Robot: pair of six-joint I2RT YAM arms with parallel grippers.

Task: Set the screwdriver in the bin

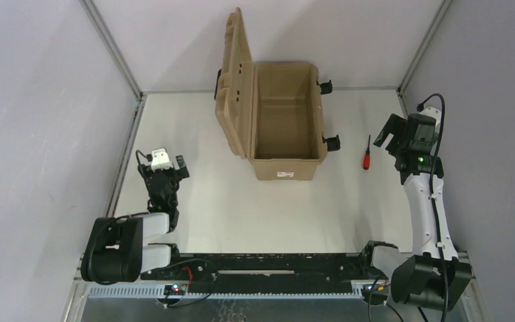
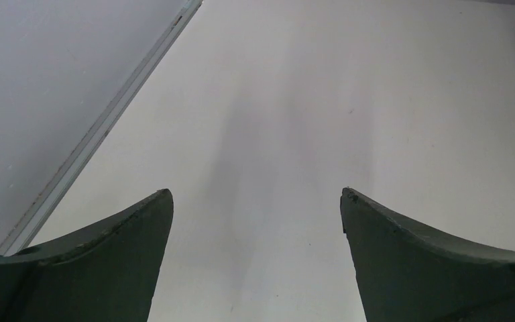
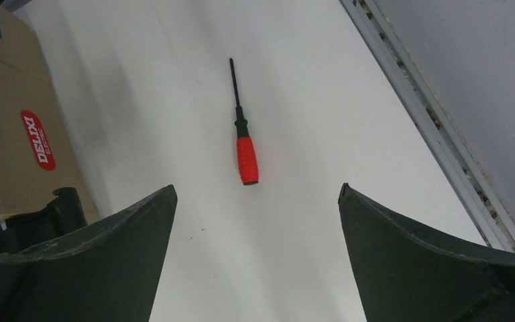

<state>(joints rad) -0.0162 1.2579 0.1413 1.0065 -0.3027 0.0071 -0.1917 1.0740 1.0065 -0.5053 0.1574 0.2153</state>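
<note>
Bottom edge, top view: black mounting rail (image 1: pixel 268 272) carries both arm bases, with loose cables around it.
Surface: a white matte table (image 1: pixel 228 208), with faint specks in the wrist views. A metal frame strip (image 3: pixel 436 127) runs along its edges. Pale grey wall panels (image 1: pixel 40 100) close in the left, right and back.

Left gripper (image 2: pixel 256 201): lower left of the top view, low over bare table. Fingers spread wide, nothing between them.
Right gripper (image 3: pixel 257 194): right edge of the top view, mid-height. Jaws wide apart and empty.

Screwdriver (image 3: pixel 241 124): lies flat on the table, right of centre in the top view, between the bin and the right gripper and touching neither. Bright red handle, black collar, thin black shaft. Handle end is nearer the bottom of the frame, tip pointing up-frame. In the right wrist view it sits just above the gap between the fingers.

Bin (image 1: pixel 285 164): top centre, a tan rectangular case, open. Ribbed lid (image 1: pixel 236 87) stands up on its left side. Two black latches (image 1: pixel 333 142) hang on the right wall.
Writing: a small white label (image 1: pixel 285 174) on the near wall, too small to read. A red oval sticker (image 3: pixel 38 139) reads "DELIXI", with a smaller line below it that is illegible.
</note>
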